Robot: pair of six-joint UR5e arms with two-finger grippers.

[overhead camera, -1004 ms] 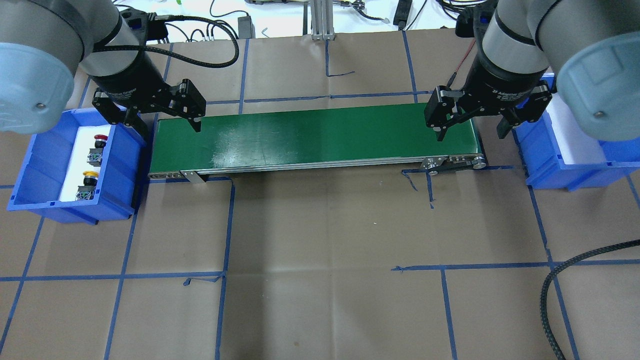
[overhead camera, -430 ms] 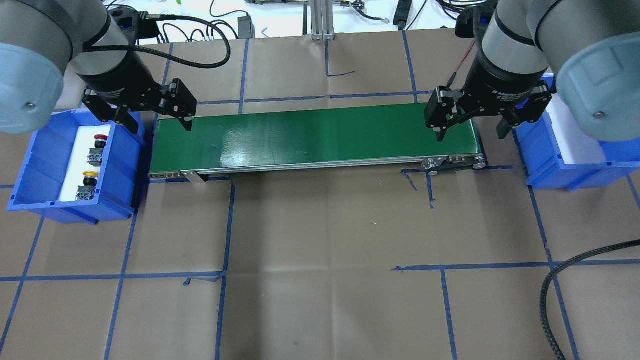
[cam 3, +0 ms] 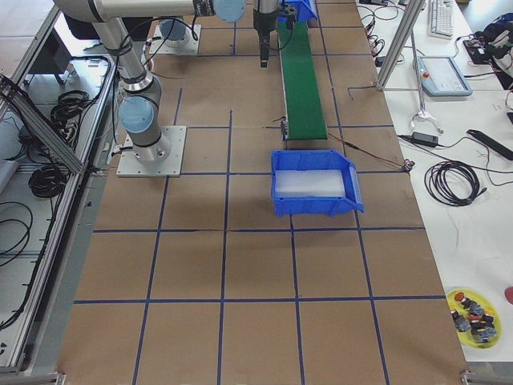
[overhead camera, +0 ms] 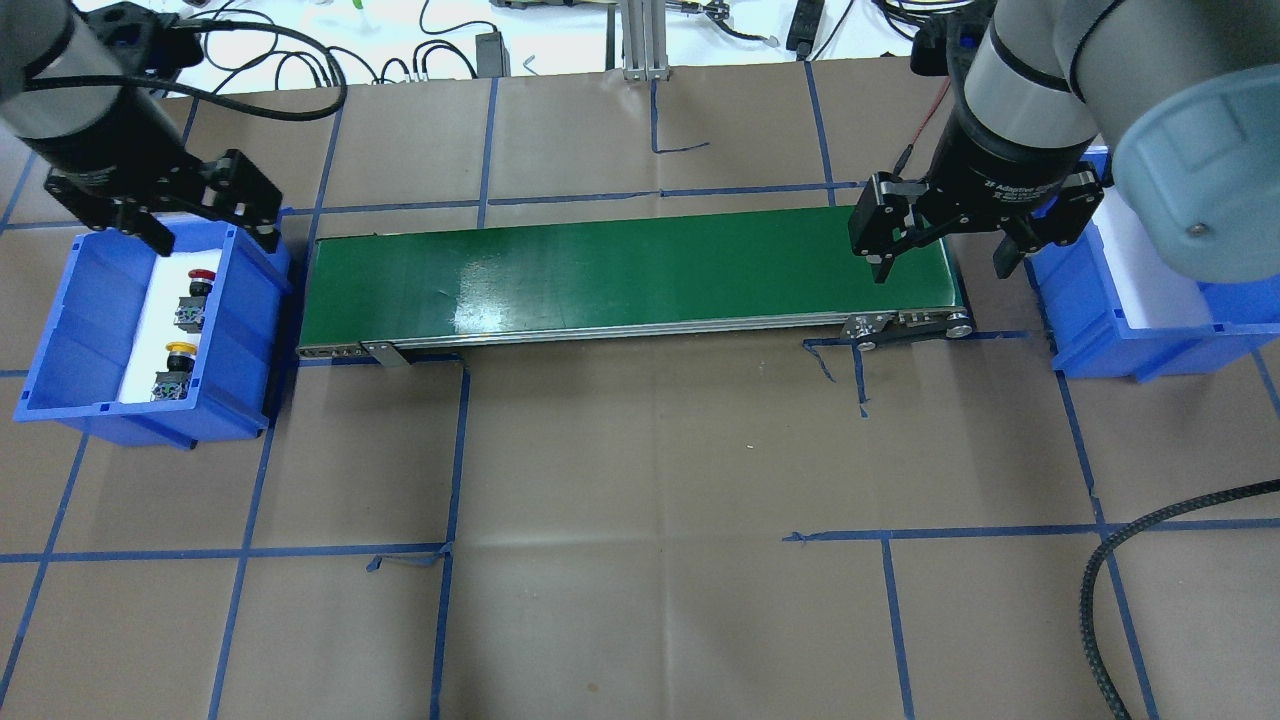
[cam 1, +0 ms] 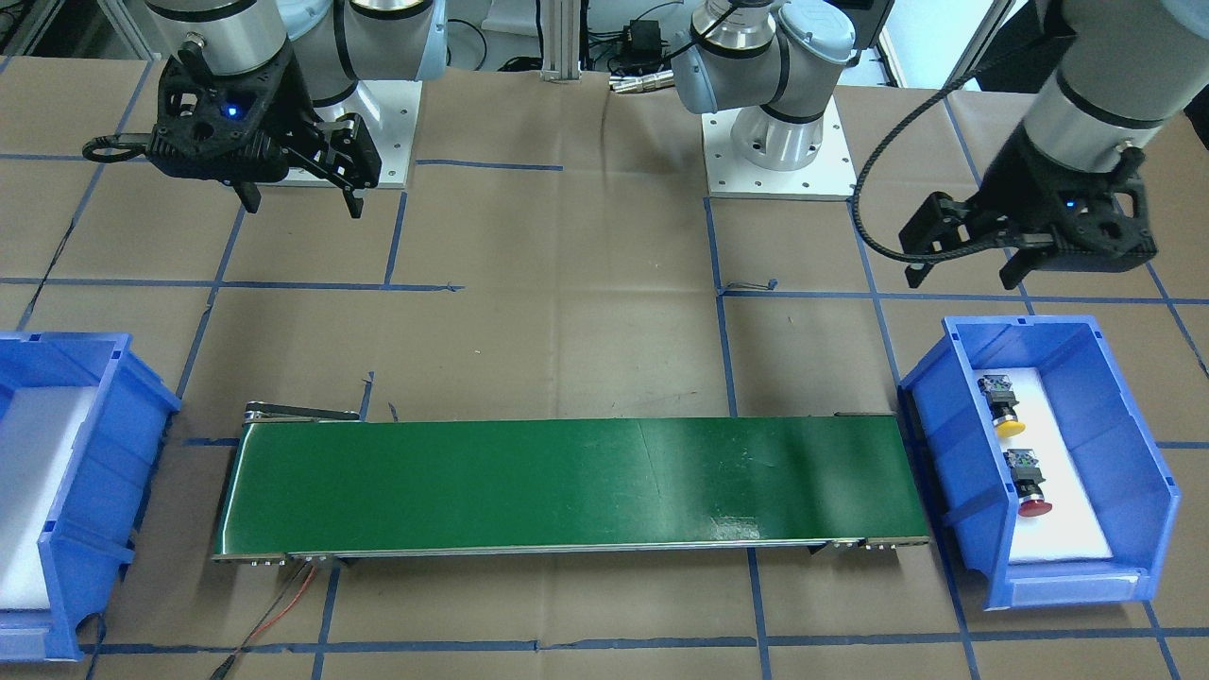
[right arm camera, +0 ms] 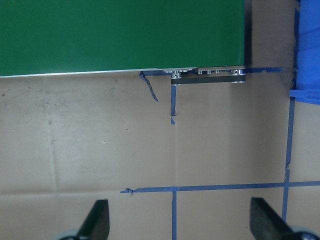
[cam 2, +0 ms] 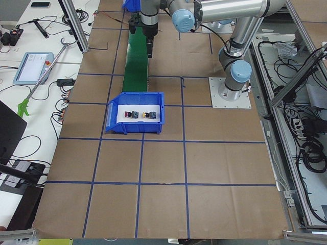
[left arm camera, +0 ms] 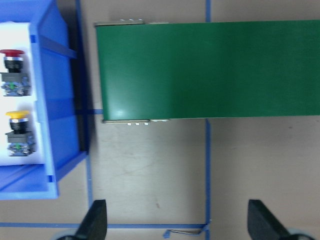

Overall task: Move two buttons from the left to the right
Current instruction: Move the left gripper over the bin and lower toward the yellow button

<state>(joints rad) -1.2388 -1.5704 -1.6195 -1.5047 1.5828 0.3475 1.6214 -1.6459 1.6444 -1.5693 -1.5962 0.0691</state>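
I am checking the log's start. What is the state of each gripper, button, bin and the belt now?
red button: lying on its side, ungripped.
yellow button: lying on its side, ungripped.
left bin: holds both buttons.
right bin: no button inside.
conveyor belt: nothing on it.
left gripper: open, empty, above the table by the belt's left end.
right gripper: open, empty, over the table by the belt's right end.
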